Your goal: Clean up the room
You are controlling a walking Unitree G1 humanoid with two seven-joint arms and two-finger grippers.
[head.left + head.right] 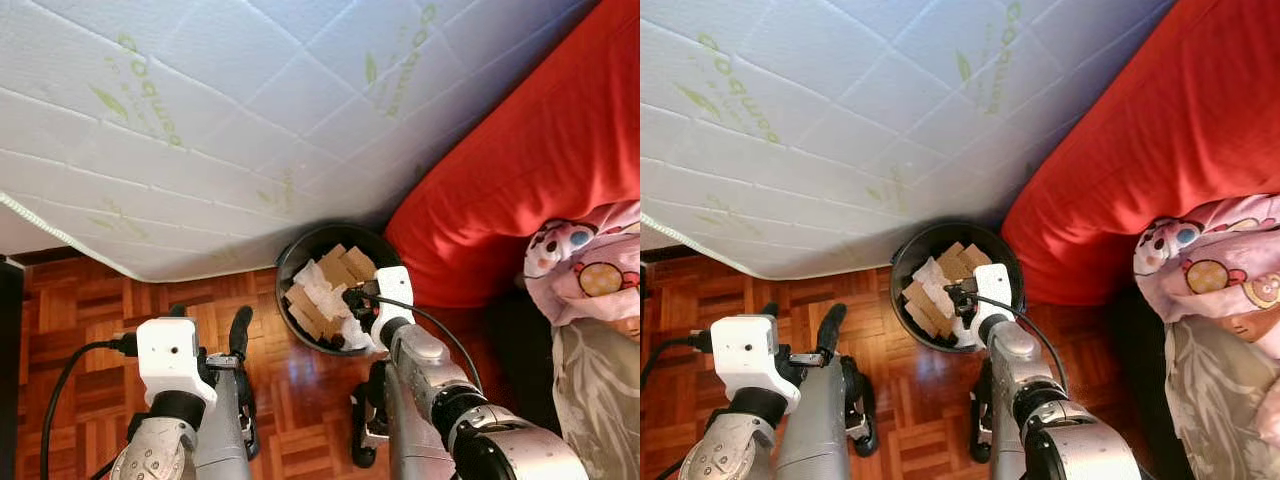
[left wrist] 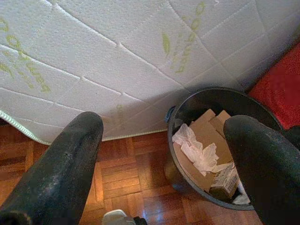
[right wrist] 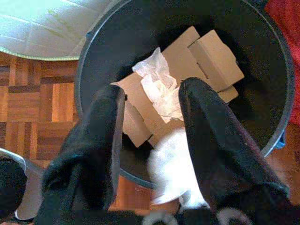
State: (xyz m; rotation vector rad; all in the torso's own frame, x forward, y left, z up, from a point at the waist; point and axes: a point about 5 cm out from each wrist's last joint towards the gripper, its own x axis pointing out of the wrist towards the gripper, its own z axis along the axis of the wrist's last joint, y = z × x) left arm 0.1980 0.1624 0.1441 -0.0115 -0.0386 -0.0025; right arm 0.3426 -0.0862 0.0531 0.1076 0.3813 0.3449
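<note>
Round black bin (image 1: 300,250) holds brown cardboard pieces (image 3: 206,58) and white crumpled paper (image 3: 157,84). Right tool (image 3: 152,124) over it, fingers apart; left tool (image 2: 164,154) also apart.

Mattress (image 1: 230,110): white, quilted, green leaf print. Bin (image 3: 274,93): black; contents brown cardboard (image 3: 187,61), white crumpled paper (image 3: 157,82). Floor (image 1: 90,300): reddish-brown parquet. Cover (image 1: 520,150): red. Fabric (image 1: 590,260): pink, cartoon pattern.

Parquet floor (image 1: 90,310) carries a black bin (image 1: 292,262) holding cardboard pieces (image 3: 206,58) and crumpled white paper (image 3: 159,84); a white mattress (image 1: 200,120) leans beside the bin
</note>
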